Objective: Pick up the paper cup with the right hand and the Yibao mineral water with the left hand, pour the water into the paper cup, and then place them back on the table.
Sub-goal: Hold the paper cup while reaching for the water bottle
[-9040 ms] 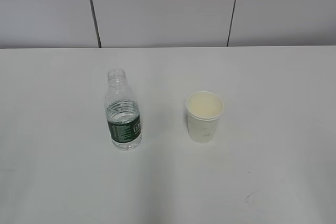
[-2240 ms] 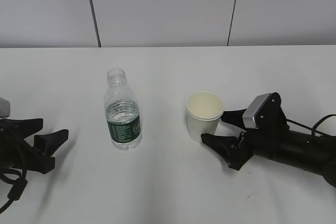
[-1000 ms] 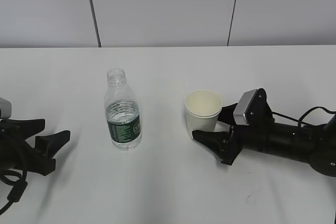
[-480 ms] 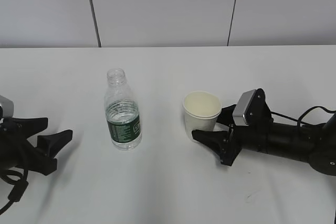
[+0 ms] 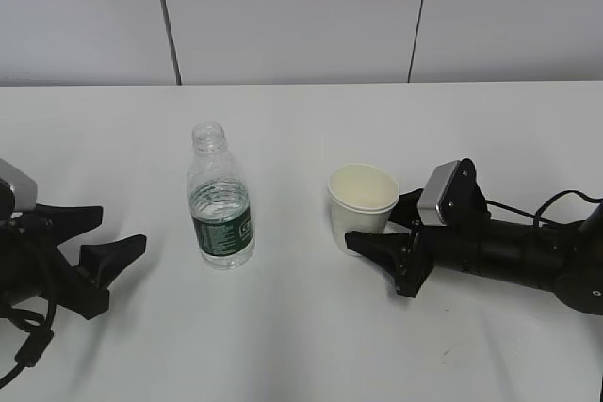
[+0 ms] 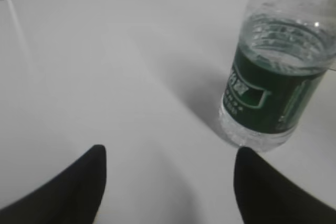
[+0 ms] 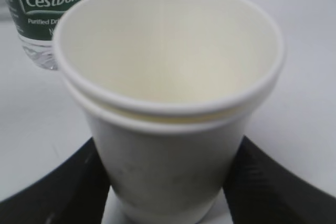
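The paper cup (image 5: 363,206) stands upright on the white surface (image 5: 301,327), right of centre. The right wrist view shows two rolled rims, one nested in the other, and a pale empty interior. The right hand (image 5: 382,228) lies low on the surface, extending in from the right edge. Its two black fingers (image 7: 68,182) bracket the lower part of the cup, one on each side. The fingers sit against or very close to the cup wall; firm contact cannot be confirmed, so whether the hand is gripping cannot be told.

The Yibao mineral water (image 5: 220,201) stands upright on the surface, left of the cup and well apart from it. The neck is capless, and water fills roughly the lower half, behind the dark green label.

The left hand (image 5: 99,237) is low at the left edge, fingers spread open and directed at the bottle. It is near the bottle but not touching it.
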